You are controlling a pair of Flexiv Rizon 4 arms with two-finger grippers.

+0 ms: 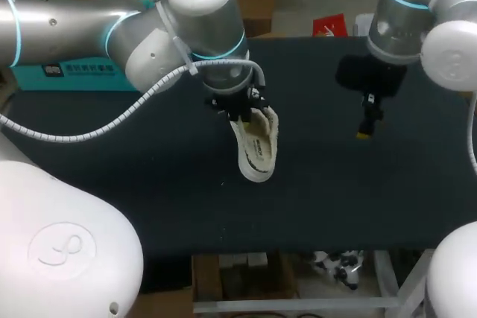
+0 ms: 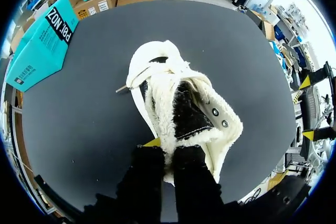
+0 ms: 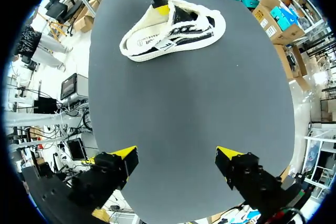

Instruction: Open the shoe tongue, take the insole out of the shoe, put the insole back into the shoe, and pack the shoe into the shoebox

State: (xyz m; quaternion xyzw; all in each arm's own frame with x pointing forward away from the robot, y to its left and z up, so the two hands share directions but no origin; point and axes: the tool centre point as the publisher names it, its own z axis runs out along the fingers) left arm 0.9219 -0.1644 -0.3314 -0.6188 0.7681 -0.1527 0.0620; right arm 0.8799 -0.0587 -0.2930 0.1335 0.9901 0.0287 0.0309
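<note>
A white shoe with fleece lining lies mid-table, tipped partly onto its side, toe toward the front edge. In the left wrist view the shoe shows its laces, a dark inside and two eyelets. My left gripper is shut on the fleecy tongue at the shoe's opening, its fingers pinched together there. The insole is visible inside. My right gripper hangs open over bare mat, well to the right of the shoe, holding nothing. A teal shoebox stands at the back left.
The black mat covers the table. The teal shoebox sits at the mat's far left corner, apart from the shoe. A red item lies past the back edge.
</note>
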